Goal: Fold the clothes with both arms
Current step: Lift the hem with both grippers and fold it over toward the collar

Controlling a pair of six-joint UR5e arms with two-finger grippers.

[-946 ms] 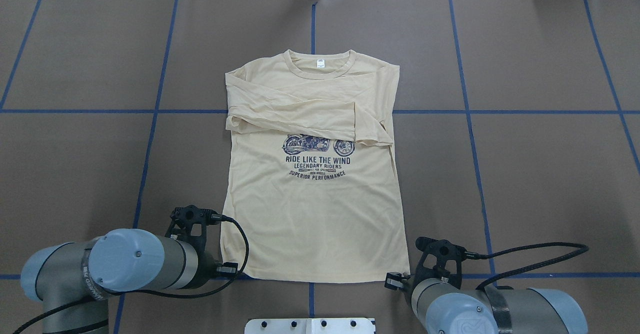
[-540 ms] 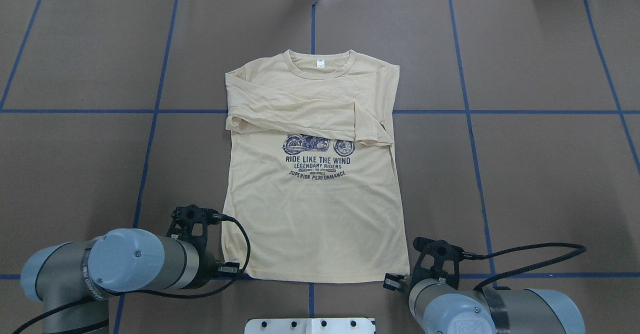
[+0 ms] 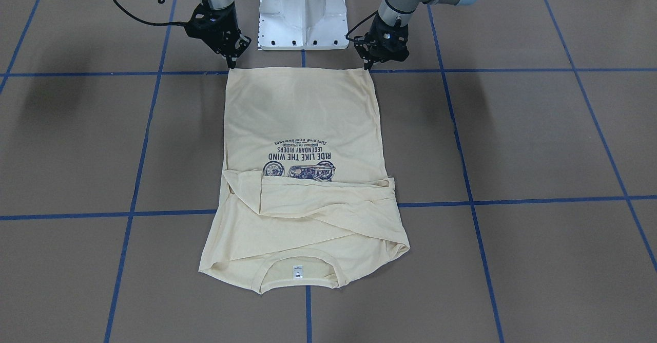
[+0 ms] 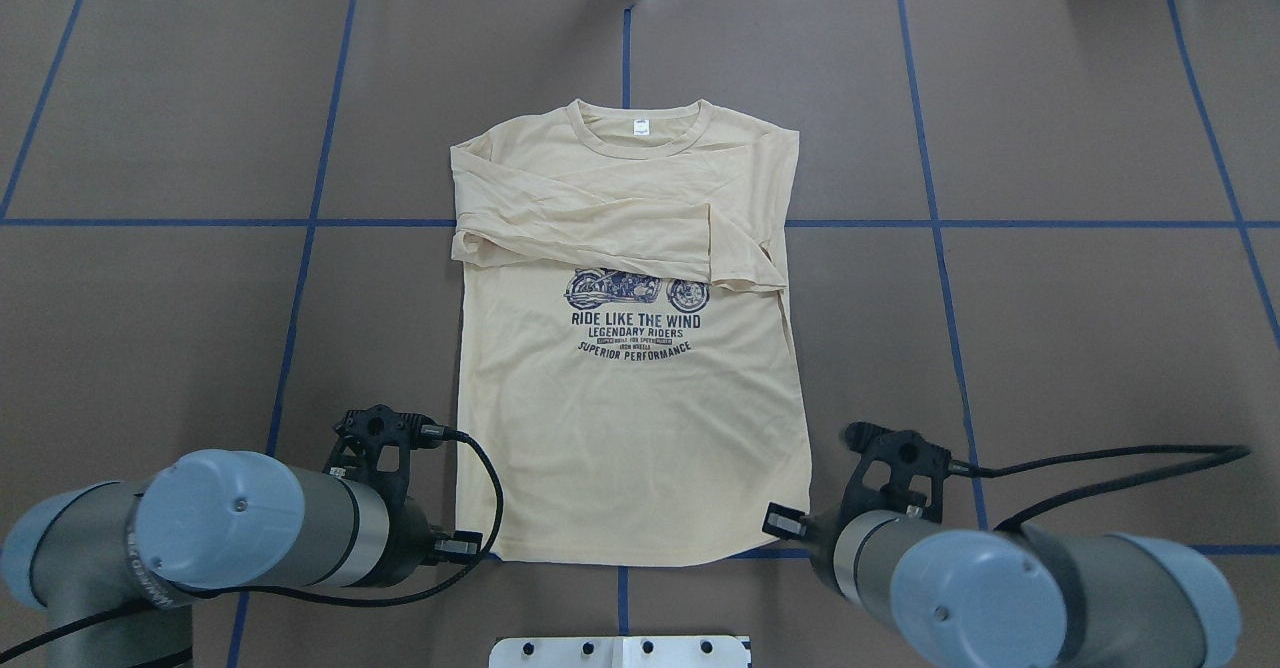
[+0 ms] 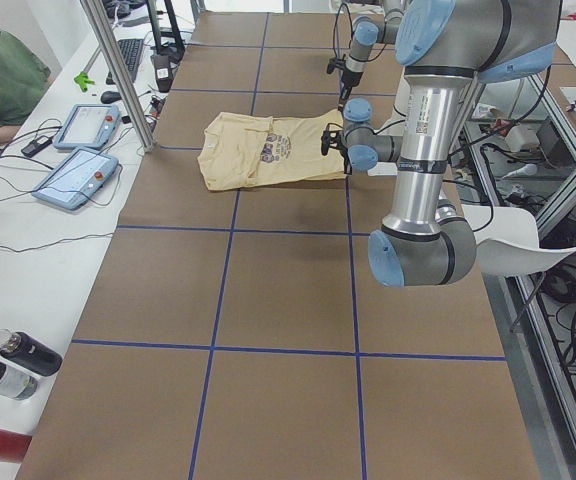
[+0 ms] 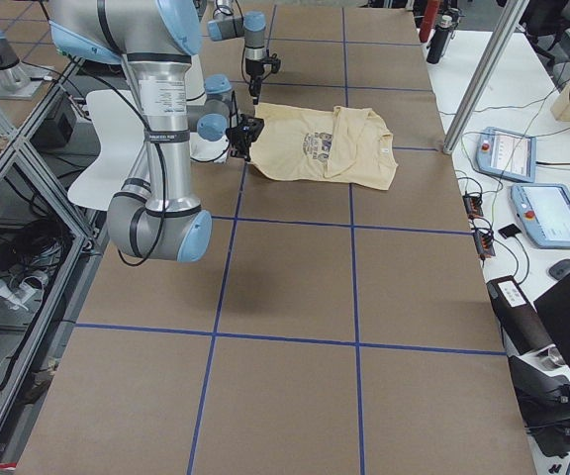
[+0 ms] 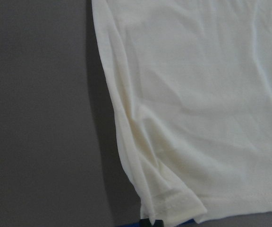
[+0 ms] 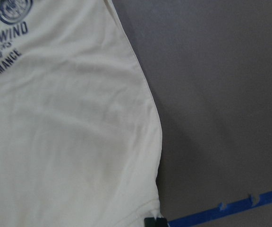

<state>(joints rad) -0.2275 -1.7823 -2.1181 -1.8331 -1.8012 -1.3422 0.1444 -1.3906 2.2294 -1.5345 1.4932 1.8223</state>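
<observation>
The cream-yellow shirt (image 4: 630,418) lies flat, print up, with its sleeves folded across the chest and its collar at the far end. My left gripper (image 3: 367,67) is at the near hem corner on my left, fingers pinched together on the fabric. My right gripper (image 3: 230,65) pinches the other hem corner the same way. In the overhead view both arms (image 4: 250,533) (image 4: 960,588) cover their fingertips. Each wrist view shows a hem corner (image 7: 174,203) (image 8: 140,208) at the bottom edge, touching a dark fingertip.
The white pedestal base (image 3: 302,14) stands just behind the hem, between the two arms. Blue tape lines (image 4: 300,223) grid the brown table. Teach pendants (image 5: 78,150), bottles (image 5: 13,360) and a seated person (image 5: 3,70) are on the side bench beyond the collar end.
Both lower corners of the shirt have drawn inward and the hem now curves. The right arm has shifted forward and to the right; the left arm has moved slightly back.
</observation>
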